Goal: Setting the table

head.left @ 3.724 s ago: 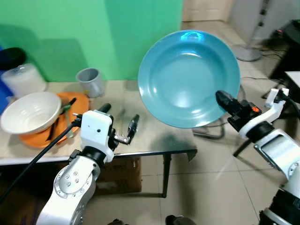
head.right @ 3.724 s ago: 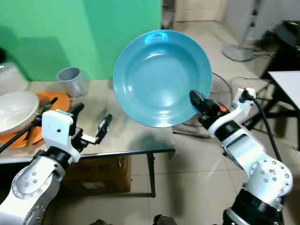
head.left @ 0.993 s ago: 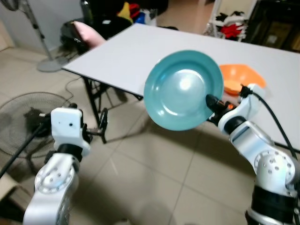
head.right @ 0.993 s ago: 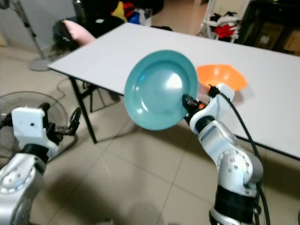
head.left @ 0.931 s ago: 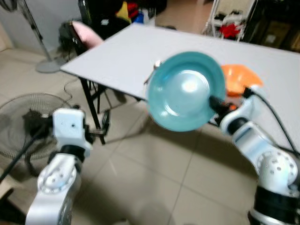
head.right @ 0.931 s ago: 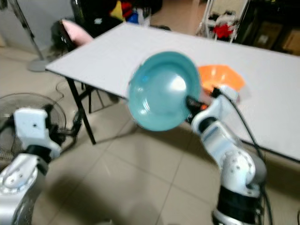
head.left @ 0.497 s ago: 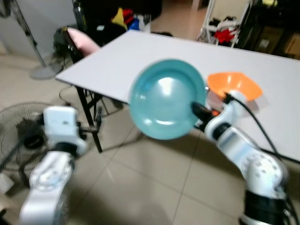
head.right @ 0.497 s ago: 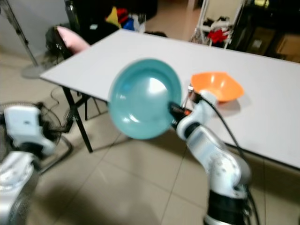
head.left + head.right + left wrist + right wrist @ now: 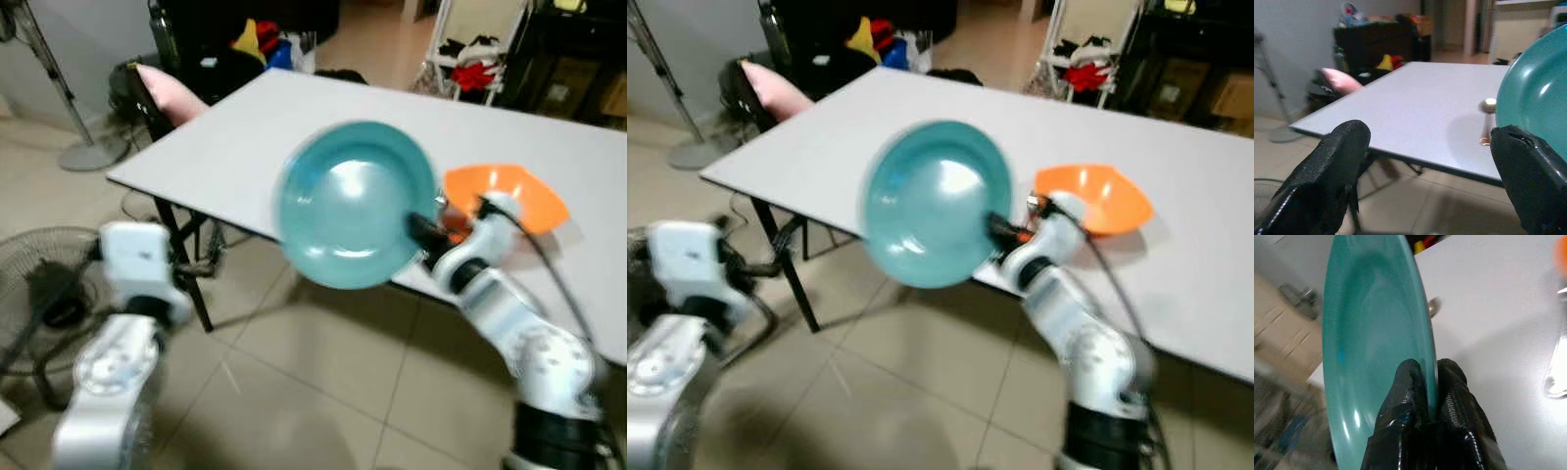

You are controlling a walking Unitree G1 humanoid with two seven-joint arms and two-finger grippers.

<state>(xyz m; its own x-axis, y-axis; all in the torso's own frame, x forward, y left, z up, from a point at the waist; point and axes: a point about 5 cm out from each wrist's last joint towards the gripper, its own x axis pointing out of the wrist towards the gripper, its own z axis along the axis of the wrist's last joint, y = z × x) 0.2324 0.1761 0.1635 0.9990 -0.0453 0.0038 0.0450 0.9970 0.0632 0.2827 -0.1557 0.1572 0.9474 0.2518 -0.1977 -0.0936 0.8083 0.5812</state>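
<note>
The right claw (image 9: 1429, 382) was clamped on the rim of a teal plate (image 9: 355, 204), one black finger on each face of it, and held the plate upright on edge in the air with its hollow side facing the robot. The plate hung above the near edge of a white desk (image 9: 294, 127), out in front of the claw and toward the robot's left of it. Just behind the claw, an orange bowl (image 9: 509, 194) sat on the desk close to that same edge. A silver spoon lay on the desk beside the plate's rim.

The left claw (image 9: 1430, 181) hung high over the tiled floor (image 9: 294, 392), short of the desk's corner, with its fingers (image 9: 1327, 176) spread wide and nothing between them. Beyond that claw, a pink cushion (image 9: 165, 86) rested on a dark chair at the far corner of the desk, and a floor fan (image 9: 39, 284) lay on the tiles to the claw's outer side.
</note>
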